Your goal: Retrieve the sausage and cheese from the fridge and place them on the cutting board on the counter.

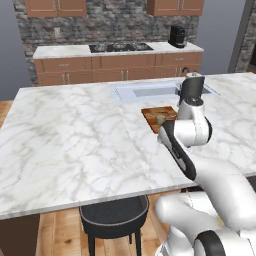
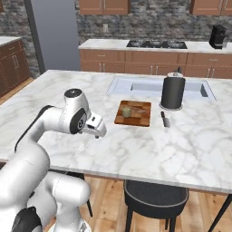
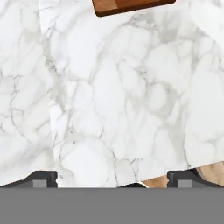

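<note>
Hand view: gripper (image 3: pixel 111 181) looks down on bare marble, fingers spread wide, nothing between them.
Cutting board: cutting board (image 2: pixel 132 113) lies flat on the counter (image 2: pixel 149 145), just ahead of the hand and short of the sink (image 2: pixel 149 86); its near edge shows at the top of the hand view (image 3: pixel 131 6).
Cheese: cheese (image 2: pixel 127 111) sits on the board's left half.
Sausage: lies on the board, beside the cheese.
Fridge: lies outside these views, so its direction cannot be told.
Obstacles: dark cylinder (image 2: pixel 173 92) and knife (image 2: pixel 165 119) stand just right of the board.
Open room: wide bare marble to the arm's left.
</note>
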